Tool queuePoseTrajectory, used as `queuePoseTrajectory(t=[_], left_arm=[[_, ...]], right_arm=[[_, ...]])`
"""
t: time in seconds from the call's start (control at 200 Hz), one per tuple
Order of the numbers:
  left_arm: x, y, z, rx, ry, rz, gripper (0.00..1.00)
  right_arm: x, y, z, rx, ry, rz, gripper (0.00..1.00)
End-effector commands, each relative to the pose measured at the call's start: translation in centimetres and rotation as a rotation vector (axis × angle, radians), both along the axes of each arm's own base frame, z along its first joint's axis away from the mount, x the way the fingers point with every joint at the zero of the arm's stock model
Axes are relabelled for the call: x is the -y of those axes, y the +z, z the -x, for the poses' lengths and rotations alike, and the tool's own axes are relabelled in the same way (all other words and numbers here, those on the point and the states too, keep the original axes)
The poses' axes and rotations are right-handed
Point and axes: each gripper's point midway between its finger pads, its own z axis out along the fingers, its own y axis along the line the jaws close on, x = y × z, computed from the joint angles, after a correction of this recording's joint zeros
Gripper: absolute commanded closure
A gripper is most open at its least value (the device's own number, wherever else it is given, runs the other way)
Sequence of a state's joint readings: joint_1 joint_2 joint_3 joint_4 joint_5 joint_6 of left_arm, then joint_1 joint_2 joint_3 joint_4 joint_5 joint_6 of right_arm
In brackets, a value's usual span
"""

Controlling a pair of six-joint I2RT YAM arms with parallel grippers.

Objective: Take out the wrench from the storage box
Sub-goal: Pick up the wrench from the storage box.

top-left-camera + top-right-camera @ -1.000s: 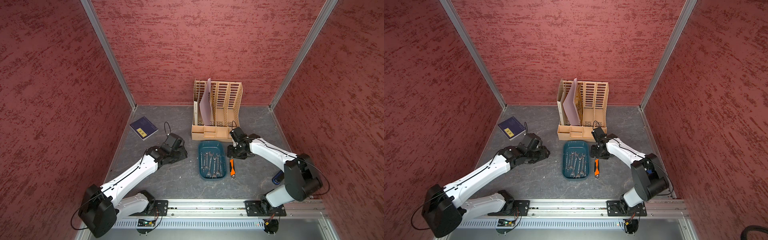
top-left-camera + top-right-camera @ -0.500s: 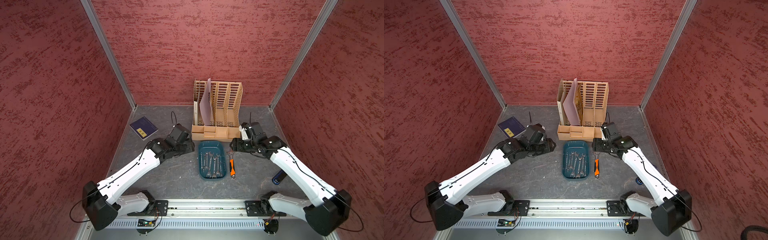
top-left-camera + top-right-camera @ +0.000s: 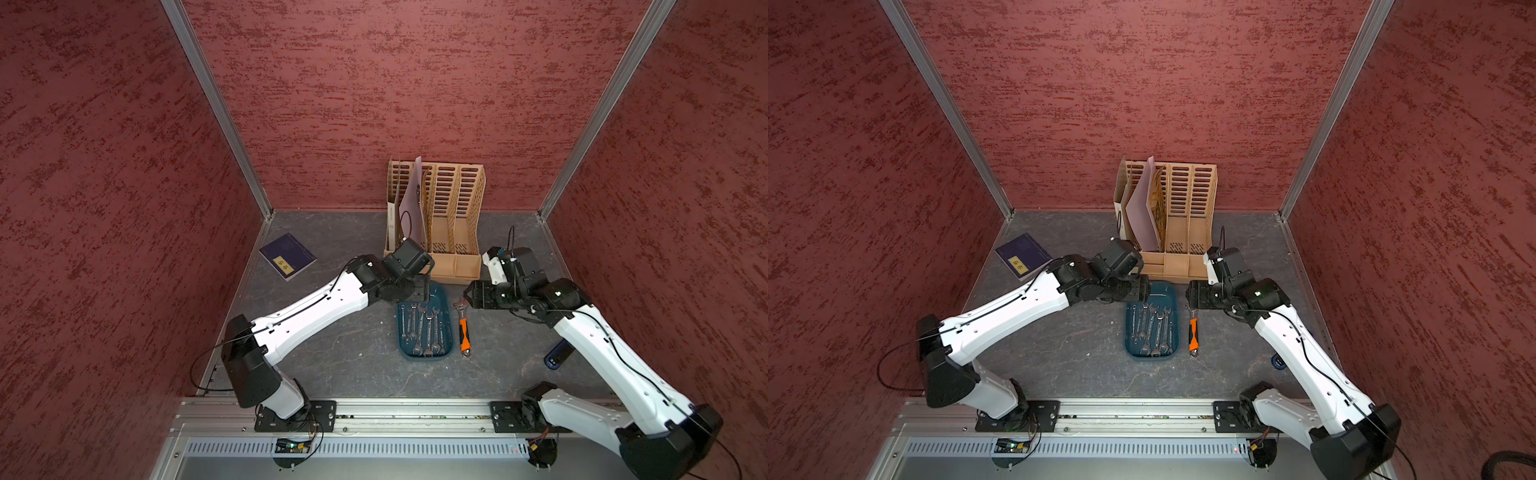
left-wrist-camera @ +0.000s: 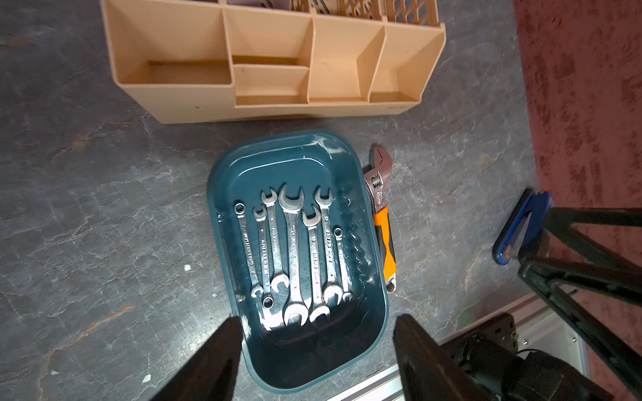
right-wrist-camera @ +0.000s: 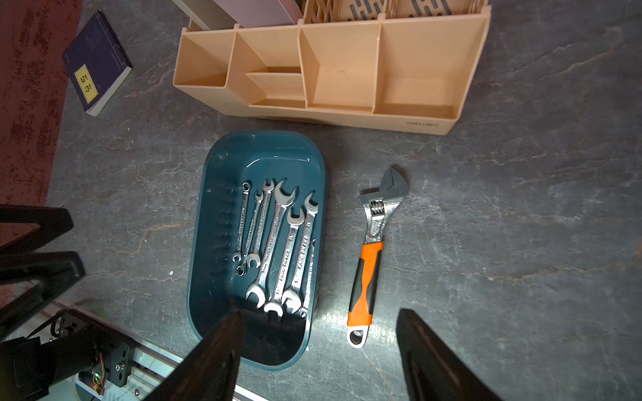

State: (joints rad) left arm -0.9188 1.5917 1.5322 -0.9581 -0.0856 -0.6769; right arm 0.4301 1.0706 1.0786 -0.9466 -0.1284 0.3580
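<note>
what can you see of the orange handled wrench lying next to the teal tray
The adjustable wrench lies flat on the dark grey table, outside the teal storage box and alongside its long side, with a gap between them. Its head is bare grey metal, with an open jaw and a knurled adjusting screw, pointing toward the beige organiser. The grip is orange and black, rubbery-looking, ending in a metal loop with a hanging hole. Nothing holds or touches it but the table.

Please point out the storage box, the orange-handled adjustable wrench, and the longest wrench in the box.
storage box point(image 5: 274, 166), right wrist view, bare inside surface.
adjustable wrench point(image 5: 368, 267), right wrist view, orange handle.
longest wrench point(image 4: 293, 250), left wrist view, middle of shaft.
</note>
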Motion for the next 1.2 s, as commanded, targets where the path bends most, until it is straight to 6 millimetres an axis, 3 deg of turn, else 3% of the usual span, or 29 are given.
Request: queuePoseTrajectory(t=[0.0,0.08,0.23,0.666,0.761,0.942,1.192], left_arm=[[0.4,-1.7,0.0,-0.047,-0.006,-0.057,0.23],[1.6,-3.3,0.0,-0.082,-0.022,-0.076,0.12],[2.5,-6.0,-0.4,-0.105,-0.016,-0.176,0.02],[3.2,-12.2,-0.8,-0.208,0.001,-0.281,0.0],[3.0,-13.2,-0.9,-0.226,0.019,-0.295,0.07],[2.3,-14.8,-1.3,-0.251,0.062,-0.32,0.37],[1.0,-16.5,-2.0,-0.278,0.111,-0.348,0.61]], right_arm=[[1.1,-0.7,1.3,-0.016,-0.003,0.032,0.24],[1.6,-1.1,1.7,-0.02,-0.015,0.045,0.24],[3.9,-2.5,1.8,-0.026,-0.109,0.134,0.23],[4.2,-3.0,1.5,-0.032,-0.134,0.155,0.22],[4.2,-3.0,1.4,-0.03,-0.135,0.155,0.22],[4.2,-3.1,1.4,-0.032,-0.135,0.157,0.22],[4.1,-3.4,1.3,-0.038,-0.132,0.156,0.22]])
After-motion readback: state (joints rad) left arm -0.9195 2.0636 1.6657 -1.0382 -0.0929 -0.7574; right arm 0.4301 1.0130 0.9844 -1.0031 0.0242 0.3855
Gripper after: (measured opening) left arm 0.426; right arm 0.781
